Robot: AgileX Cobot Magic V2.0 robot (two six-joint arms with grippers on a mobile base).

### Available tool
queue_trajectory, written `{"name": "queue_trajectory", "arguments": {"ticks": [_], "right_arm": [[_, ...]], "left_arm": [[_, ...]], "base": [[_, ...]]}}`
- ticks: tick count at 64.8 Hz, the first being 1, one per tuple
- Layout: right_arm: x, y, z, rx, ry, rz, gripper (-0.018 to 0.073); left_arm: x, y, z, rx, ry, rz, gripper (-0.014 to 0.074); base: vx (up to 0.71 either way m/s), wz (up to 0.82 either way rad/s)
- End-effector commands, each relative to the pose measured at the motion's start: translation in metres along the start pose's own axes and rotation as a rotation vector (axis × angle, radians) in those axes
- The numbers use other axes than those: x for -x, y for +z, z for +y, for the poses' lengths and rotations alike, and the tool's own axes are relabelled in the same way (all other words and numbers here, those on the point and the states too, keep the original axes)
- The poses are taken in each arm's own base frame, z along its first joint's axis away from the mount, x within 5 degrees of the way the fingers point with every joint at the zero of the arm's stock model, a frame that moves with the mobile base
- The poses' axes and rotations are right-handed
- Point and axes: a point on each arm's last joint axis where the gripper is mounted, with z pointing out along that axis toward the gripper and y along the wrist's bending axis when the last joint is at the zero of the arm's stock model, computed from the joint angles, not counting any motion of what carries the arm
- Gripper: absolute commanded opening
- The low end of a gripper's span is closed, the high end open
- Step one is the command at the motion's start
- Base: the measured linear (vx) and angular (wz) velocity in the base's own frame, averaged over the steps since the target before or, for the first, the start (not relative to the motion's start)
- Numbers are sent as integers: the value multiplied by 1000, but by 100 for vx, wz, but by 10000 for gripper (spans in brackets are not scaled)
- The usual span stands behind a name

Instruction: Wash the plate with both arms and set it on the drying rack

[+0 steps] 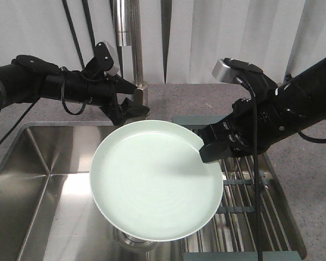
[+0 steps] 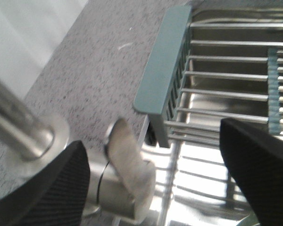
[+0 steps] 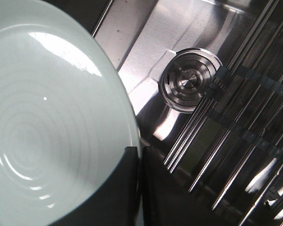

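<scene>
The pale mint-green plate hangs tilted over the sink, its face toward the camera. My right gripper is shut on its right rim; in the right wrist view the two black fingers pinch the edge of the plate at the gripper. My left gripper is up by the tap, away from the plate. In the left wrist view the left gripper stands open, with the tap's lever handle between its fingers and not gripped. The drying rack lies over the sink's right side, under my right arm.
The steel tap column rises behind the sink. A round steel drain sits in the basin floor below the plate. The rack's grey-green frame borders the speckled counter. Metal rods run beside the drain.
</scene>
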Motion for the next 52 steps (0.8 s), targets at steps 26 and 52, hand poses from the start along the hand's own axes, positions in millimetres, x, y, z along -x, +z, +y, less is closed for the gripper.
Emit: {"name": "queue_trajectory", "arguments": {"ticks": [26, 52], "right_arm": [[6, -18, 12, 25, -21, -96, -4], [6, -18, 12, 25, -21, -96, -4]], "left_arm": [[36, -19, -25, -208, 63, -119, 554], [31, -22, -31, -278, 80, -61, 554]], "base": [[0, 0], [0, 0]]}}
